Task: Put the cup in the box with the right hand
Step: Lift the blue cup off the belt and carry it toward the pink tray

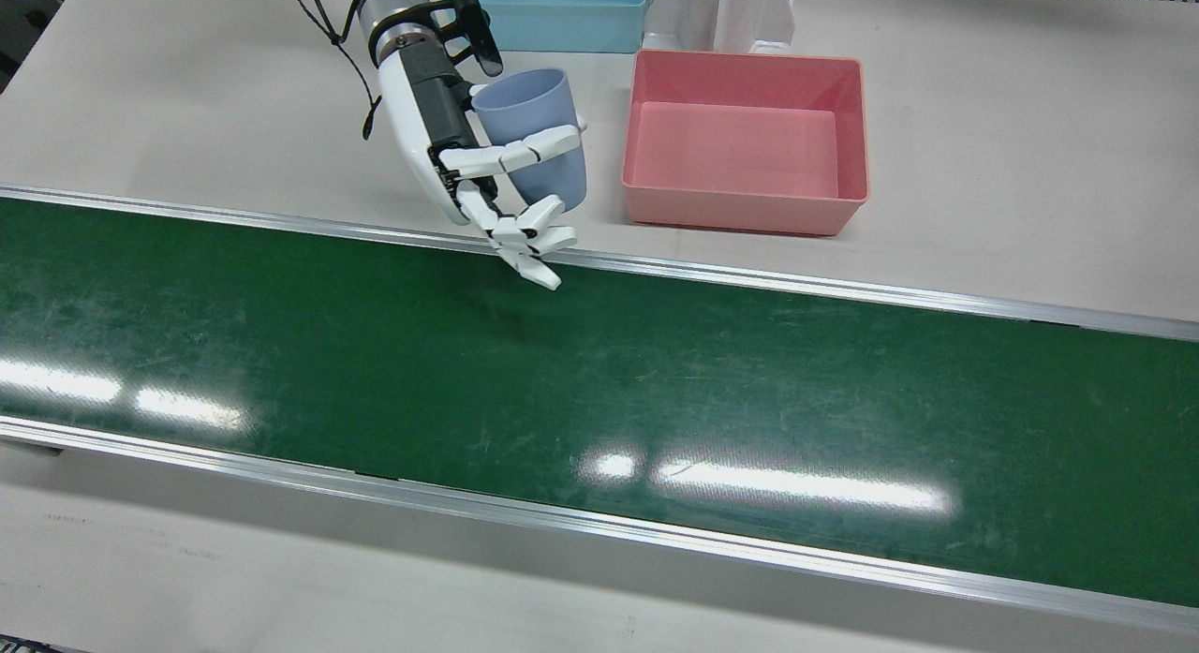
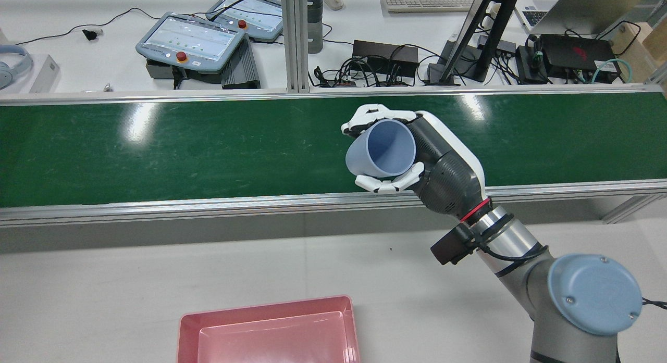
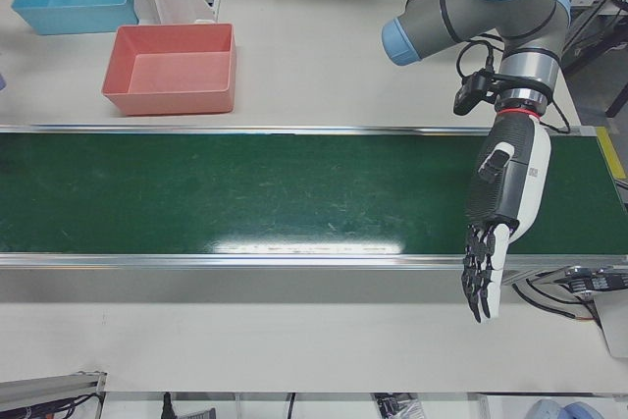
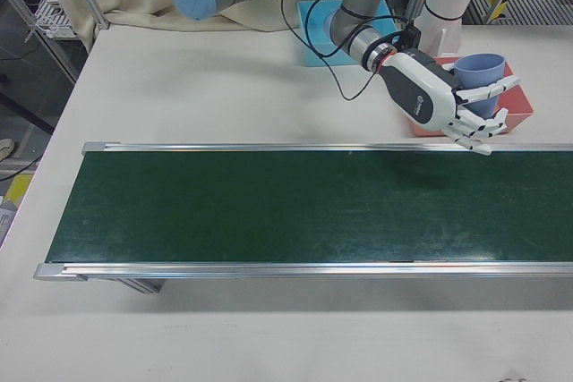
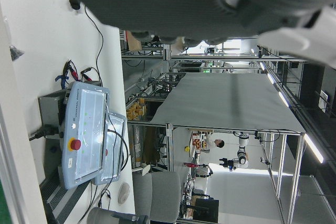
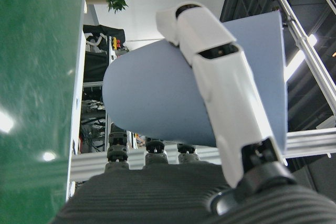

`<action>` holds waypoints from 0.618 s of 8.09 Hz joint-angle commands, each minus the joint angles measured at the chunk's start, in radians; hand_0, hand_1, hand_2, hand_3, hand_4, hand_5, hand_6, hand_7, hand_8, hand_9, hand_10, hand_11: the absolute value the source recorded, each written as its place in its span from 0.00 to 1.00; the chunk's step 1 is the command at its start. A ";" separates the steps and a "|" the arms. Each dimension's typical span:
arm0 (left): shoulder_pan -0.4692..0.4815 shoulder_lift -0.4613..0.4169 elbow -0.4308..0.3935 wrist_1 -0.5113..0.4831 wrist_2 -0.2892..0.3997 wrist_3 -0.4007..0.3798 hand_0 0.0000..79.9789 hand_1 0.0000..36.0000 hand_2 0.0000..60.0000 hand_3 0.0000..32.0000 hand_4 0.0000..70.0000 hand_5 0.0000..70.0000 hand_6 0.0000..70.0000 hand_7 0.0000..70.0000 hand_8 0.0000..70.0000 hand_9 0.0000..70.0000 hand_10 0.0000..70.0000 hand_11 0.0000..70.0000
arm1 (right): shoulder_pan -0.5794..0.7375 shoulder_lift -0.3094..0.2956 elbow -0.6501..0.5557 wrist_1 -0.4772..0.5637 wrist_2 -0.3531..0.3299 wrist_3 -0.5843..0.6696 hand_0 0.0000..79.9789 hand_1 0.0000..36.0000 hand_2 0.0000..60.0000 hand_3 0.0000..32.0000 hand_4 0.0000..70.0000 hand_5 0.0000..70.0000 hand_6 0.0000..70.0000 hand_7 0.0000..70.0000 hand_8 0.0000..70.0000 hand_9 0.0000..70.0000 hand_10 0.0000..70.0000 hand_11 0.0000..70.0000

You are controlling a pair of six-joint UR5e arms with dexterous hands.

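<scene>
Green conveyor belt (image 1: 599, 391) is running across the middle of a pale table (image 1: 984, 119), with monitors, cables and control pads crowding a bench beyond it in the rear view. Over the belt's robot-side rail, the right hand (image 1: 468, 161) is gripping a pale blue cup (image 1: 539, 138) off the surface, fingers (image 1: 510, 155) curling around its wall on one side and under it on the other. The cup is tilting, its open mouth (image 2: 390, 147) facing back toward the robot and upward, its long axis leaning rather than standing plumb.

The pink box (image 1: 747, 142) is sitting on the table on the robot's side of the belt, empty as far as can be seen. In the front view it is lying just beside the cup, toward that view's right, with a clear strip of table between them; in the rear view it is sitting nearer the robot and toward the left arm's side. So the carry seems to call for a short move sideways and back, away from the belt, with the cup staying above the box's near wall (image 1: 740, 211).

A blue bin (image 1: 562, 11) and a white pedestal (image 1: 721, 16) are standing behind the pink box, close enough that a wide swing might brush them. Nothing is lying between cup and box.

The left hand (image 3: 488, 262) is hanging well apart at the far end of the belt, fingers loosely extended and holding nothing.
</scene>
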 commanded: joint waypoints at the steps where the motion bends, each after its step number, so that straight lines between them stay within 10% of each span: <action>1: 0.000 0.000 0.000 -0.002 0.000 0.000 0.00 0.00 0.00 0.00 0.00 0.00 0.00 0.00 0.00 0.00 0.00 0.00 | -0.092 -0.174 0.159 -0.026 0.003 -0.174 1.00 1.00 1.00 0.00 1.00 0.22 0.22 0.71 0.28 0.48 0.12 0.24; 2: 0.000 0.000 0.000 -0.003 0.000 0.000 0.00 0.00 0.00 0.00 0.00 0.00 0.00 0.00 0.00 0.00 0.00 0.00 | -0.062 -0.228 0.170 -0.074 -0.035 -0.205 1.00 1.00 1.00 0.00 1.00 0.22 0.22 0.68 0.27 0.46 0.12 0.23; 5: 0.000 0.000 0.000 -0.002 0.000 0.000 0.00 0.00 0.00 0.00 0.00 0.00 0.00 0.00 0.00 0.00 0.00 0.00 | 0.494 -0.204 0.088 -0.087 -0.646 -0.149 1.00 1.00 1.00 0.00 1.00 0.23 0.26 0.82 0.42 0.67 0.19 0.33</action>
